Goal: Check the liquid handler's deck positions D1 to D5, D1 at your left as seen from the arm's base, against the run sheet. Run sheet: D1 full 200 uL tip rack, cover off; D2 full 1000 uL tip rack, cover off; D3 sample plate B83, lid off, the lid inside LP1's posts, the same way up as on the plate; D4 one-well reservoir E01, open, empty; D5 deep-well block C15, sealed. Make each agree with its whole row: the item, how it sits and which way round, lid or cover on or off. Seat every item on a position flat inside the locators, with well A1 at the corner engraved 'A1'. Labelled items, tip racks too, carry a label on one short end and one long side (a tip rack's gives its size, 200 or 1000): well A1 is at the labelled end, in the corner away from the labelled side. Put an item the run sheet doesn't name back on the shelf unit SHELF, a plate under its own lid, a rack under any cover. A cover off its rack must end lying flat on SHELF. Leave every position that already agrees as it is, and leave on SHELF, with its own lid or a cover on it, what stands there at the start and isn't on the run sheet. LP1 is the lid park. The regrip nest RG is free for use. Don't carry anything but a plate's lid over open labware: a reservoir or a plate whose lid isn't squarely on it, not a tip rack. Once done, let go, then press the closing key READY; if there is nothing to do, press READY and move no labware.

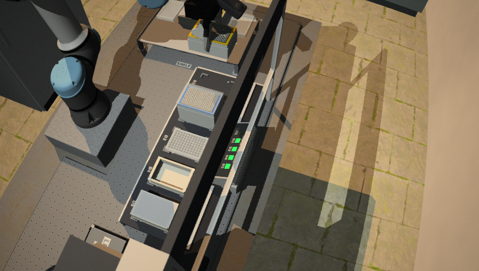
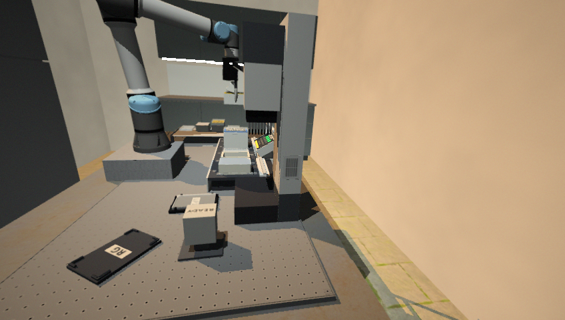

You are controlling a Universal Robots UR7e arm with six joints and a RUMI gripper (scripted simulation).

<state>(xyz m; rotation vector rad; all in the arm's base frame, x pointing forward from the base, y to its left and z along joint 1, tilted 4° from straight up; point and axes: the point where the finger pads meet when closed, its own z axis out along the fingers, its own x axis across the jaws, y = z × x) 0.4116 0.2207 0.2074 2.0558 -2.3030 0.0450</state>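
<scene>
My gripper (image 1: 207, 33) is shut on a grey tip rack with a yellow rim (image 1: 212, 40) and holds it in the air over the shelf's front edge, near deck position D1 (image 1: 212, 78), which is bare. In the exterior view the gripper (image 2: 234, 91) and the rack (image 2: 234, 98) hang high beside the handler's head. D2 holds a blue-rimmed tip rack (image 1: 200, 104) with its cover off. D3 holds an open well plate (image 1: 186, 144). D4 holds an open, empty reservoir (image 1: 171, 176). D5 holds a sealed block (image 1: 154, 209).
SHELF (image 1: 188, 31) carries a pale plate (image 1: 171, 9) and a clear cover (image 1: 247, 25); the rest is hidden behind my arm. The lid park (image 1: 105, 240) holds a lid. The READY key (image 2: 200, 223) and the RG nest (image 2: 114, 256) stand on the near breadboard. The handler's gantry (image 1: 231, 100) runs along the deck.
</scene>
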